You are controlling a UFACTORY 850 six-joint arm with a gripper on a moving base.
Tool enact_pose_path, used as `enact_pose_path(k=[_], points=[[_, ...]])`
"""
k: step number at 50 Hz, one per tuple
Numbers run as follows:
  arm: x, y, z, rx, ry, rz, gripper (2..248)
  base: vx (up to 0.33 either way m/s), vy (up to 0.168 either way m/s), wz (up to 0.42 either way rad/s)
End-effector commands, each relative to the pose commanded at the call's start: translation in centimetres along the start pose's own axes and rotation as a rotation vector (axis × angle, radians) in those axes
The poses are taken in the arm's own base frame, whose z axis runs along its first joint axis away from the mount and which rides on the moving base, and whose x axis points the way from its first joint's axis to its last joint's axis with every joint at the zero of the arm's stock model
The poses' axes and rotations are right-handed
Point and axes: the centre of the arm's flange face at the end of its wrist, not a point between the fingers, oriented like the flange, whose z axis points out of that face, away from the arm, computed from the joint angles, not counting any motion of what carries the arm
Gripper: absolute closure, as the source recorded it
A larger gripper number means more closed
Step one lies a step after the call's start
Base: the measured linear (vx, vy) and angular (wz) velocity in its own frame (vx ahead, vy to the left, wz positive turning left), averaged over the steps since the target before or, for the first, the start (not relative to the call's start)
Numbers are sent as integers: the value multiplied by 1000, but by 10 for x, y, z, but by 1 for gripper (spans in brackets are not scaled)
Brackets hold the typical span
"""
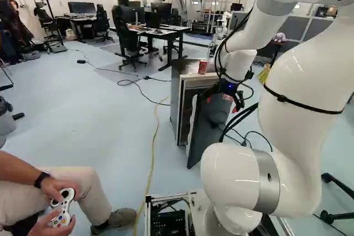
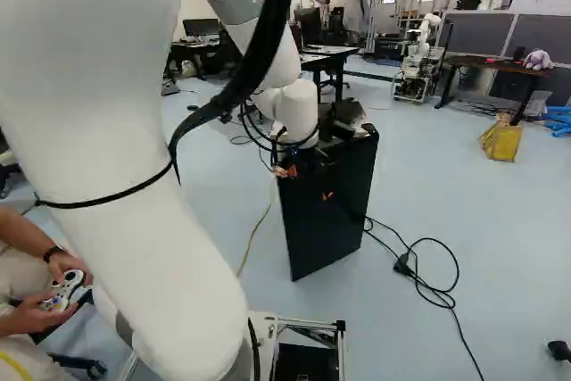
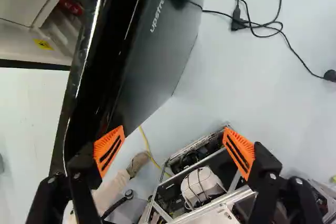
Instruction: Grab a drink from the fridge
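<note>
In the right base view we see the black fridge door upright; our white arm reaches its top edge; right of the door a black cable lies looped; farther right stands a yellow bucket; well behind the door stands another robot

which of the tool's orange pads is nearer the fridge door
The pad right by the door's edge in the wrist view; the other pad stands well away from the door.

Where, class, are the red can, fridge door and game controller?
Red can (image 1: 202, 67): left base view, its side.
Fridge door (image 2: 332, 207): right base view, its outer face.
Game controller (image 1: 64, 208): left base view, its body.
</note>
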Motion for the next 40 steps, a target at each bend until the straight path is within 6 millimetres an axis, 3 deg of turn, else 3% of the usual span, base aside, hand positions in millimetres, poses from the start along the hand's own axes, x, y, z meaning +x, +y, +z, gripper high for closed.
enact_pose_path(k=[40], points=[[11, -56, 7, 41, 59, -106, 3, 0, 0, 0]])
